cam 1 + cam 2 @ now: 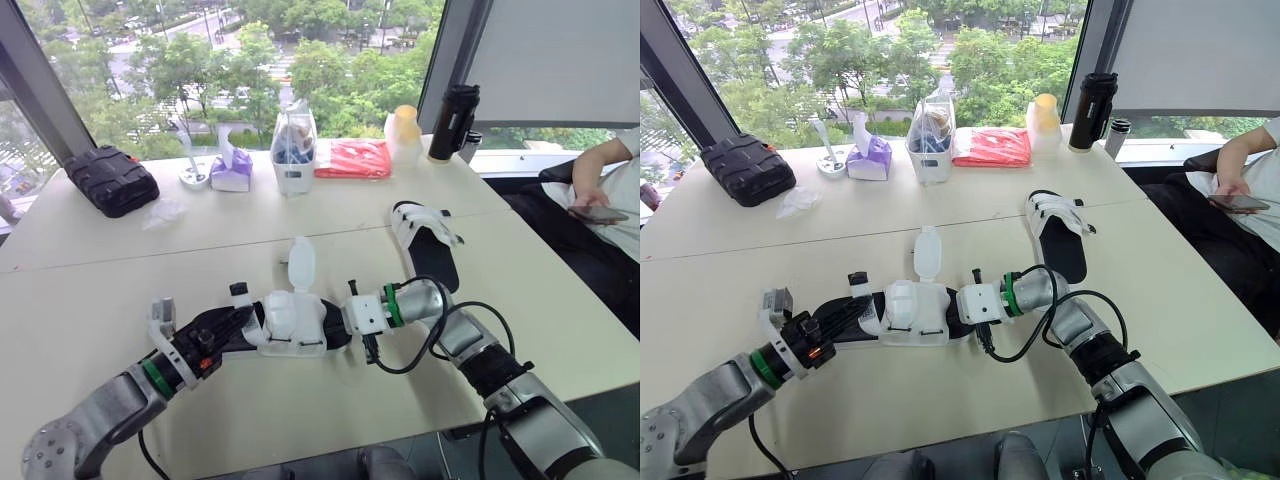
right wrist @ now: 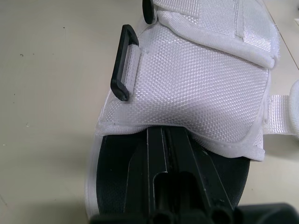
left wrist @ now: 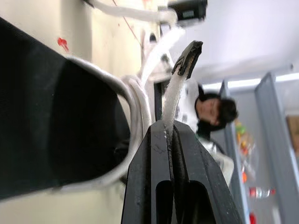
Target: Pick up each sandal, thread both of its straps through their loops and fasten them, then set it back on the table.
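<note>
Left gripper [image 3: 169, 130] is clamped on the near sandal's [image 1: 292, 318] loose strap [image 3: 174, 100], right gripper [image 2: 164, 135] pressed together at its end; fastening is judged unfinished, far sandal [image 1: 428, 240] lying apart.

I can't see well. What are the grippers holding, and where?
Left gripper: the white strap of the black-and-white fabric sandal, near its black tip. Right gripper: whether it holds anything cannot be told; it is shut at that sandal's end.

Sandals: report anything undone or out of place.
On the near sandal, one white strap flap stands upright, unfastened, and the left gripper pinches another loose strap end. The far sandal lies flat; nothing odd there.
</note>
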Motion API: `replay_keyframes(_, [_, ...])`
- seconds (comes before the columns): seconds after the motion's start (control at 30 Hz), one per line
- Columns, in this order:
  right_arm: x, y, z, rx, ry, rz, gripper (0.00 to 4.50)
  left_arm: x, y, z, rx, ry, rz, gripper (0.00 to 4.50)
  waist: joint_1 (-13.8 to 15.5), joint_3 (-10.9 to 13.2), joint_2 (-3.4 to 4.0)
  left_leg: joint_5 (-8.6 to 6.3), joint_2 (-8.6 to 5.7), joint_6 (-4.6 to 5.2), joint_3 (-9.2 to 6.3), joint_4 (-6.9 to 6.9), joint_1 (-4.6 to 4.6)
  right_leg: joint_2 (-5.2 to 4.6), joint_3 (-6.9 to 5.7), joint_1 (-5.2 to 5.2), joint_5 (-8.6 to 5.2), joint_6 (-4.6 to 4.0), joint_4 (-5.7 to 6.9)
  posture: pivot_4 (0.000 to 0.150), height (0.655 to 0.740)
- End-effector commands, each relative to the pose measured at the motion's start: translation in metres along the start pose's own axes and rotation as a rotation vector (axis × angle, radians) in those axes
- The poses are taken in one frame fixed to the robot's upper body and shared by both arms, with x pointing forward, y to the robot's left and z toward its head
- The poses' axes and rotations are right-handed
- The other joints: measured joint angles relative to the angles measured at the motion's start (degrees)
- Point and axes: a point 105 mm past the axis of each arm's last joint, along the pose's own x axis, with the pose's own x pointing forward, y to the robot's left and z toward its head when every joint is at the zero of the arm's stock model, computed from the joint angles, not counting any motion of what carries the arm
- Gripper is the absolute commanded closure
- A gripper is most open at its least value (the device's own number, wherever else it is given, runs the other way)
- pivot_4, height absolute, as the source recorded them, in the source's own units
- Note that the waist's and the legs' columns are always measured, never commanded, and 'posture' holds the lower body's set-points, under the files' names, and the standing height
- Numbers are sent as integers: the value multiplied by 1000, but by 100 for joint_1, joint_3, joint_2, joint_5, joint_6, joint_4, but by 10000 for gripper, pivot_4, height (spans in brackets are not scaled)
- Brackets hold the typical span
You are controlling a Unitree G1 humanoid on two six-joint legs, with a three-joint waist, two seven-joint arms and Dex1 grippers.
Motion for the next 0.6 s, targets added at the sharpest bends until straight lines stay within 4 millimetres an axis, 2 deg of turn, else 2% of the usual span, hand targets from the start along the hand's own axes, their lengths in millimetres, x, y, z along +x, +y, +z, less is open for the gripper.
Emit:
replay_keyframes(0.03, [10, 32, -23, 69, 83, 138, 45000, -1, -17, 4, 69, 22, -74, 44763, 1, 1, -1, 0, 1, 0, 0, 0, 0, 0, 0, -1, 0, 0, 0, 1500, 7400])
replay_keyframes(0.33, [10, 32, -23, 65, 85, 143, 45000, 17, -45, 6, 253, 145, -207, 44763, -12, 8, 3, 0, 0, 0, 2, -2, -1, 1, 0, -3, 0, -1, 0, 1500, 7400])
replay_keyframes(0.6, [11, 35, -20, 61, 77, 155, 45000, 37, -48, 12, 346, 179, -259, 44763, -20, 12, 6, 0, 1, 0, 3, -3, -2, 2, 0, -6, 0, -1, 0, 1500, 7400])
